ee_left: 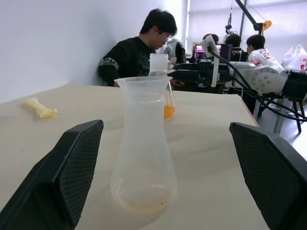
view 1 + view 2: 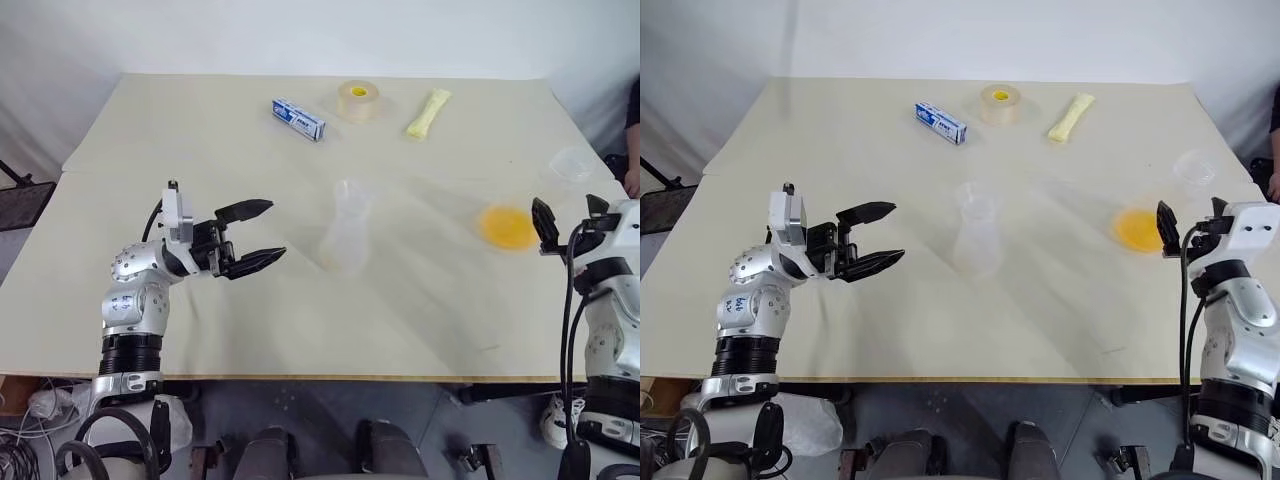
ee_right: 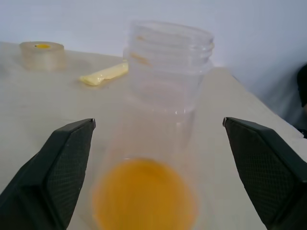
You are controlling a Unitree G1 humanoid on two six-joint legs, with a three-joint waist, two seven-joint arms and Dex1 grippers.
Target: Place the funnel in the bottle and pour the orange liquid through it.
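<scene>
Left tool: left tool has its two black fingers spread wide and nothing between them.
Left arm pose: forearm is held above the bench near its front edge, with the wrist turned so the tool points sideways toward the robot's right, tips slightly raised.
Bottle: the bottle stands upright just ahead of the left tool's fingertips, clear of them. In the left wrist view it sits in line with the gap between the fingers, with a thin orange film at its base.
Funnel: the funnel appears seated in the bottle's mouth, wide rim up, well ahead of the left tool.
Right tool: right tool also has its fingers spread wide, gripping nothing.
Right arm pose: arm is stretched forward along the bench's right side, tool pointing ahead and level.
Orange liquid: the orange liquid lies shallow in the bottom of a clear jar with a threaded mouth. The jar stands upright just ahead of the right tool, framed between its fingers in the right wrist view, with no contact visible.
Beyond the right tool: the small clear round shape is the jar's open mouth.
Far side, well beyond both tools: a blue box, a tape roll and a yellow wrapped stick.
</scene>
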